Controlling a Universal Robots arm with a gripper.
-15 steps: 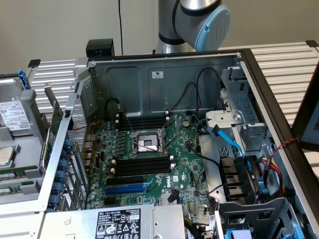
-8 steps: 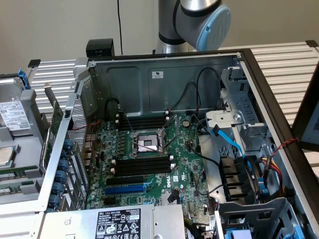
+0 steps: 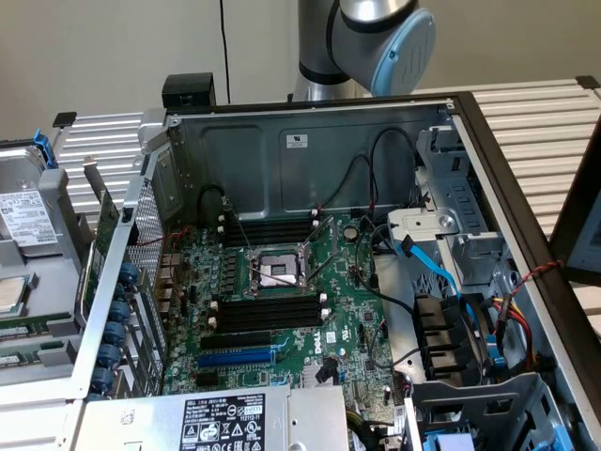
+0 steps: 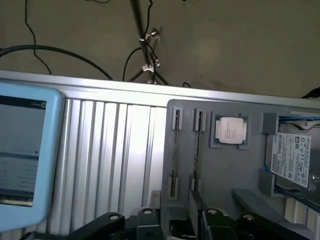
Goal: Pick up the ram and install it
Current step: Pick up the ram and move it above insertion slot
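The ram (image 4: pixel 174 160), a long thin dark stick seen edge-on, stands on its long edge in a narrow groove of the flat grey plastic tray (image 4: pixel 225 170). Its long axis runs along the groove. One end points at the tray's edge by the ribbed aluminium tabletop (image 4: pixel 115 150), and the other points at the black gripper (image 4: pixel 175 227), which is near that end. A second like stick (image 4: pixel 196 150) stands parallel in the tray's next groove. Beside it, a square silver-capped processor chip (image 4: pixel 231 131) lies in a recess of the tray. Further along the tray lies a labelled metal hard drive (image 4: pixel 292 160). Whether the gripper is released or clenched I cannot tell. In the exterior view, the open grey computer case (image 3: pixel 310 150) with its green motherboard (image 3: pixel 310 310) lies just beside the tray (image 3: pixel 42 268). The grey robot arm with a light blue cap (image 3: pixel 376 38) shows apart from the tray, past the case
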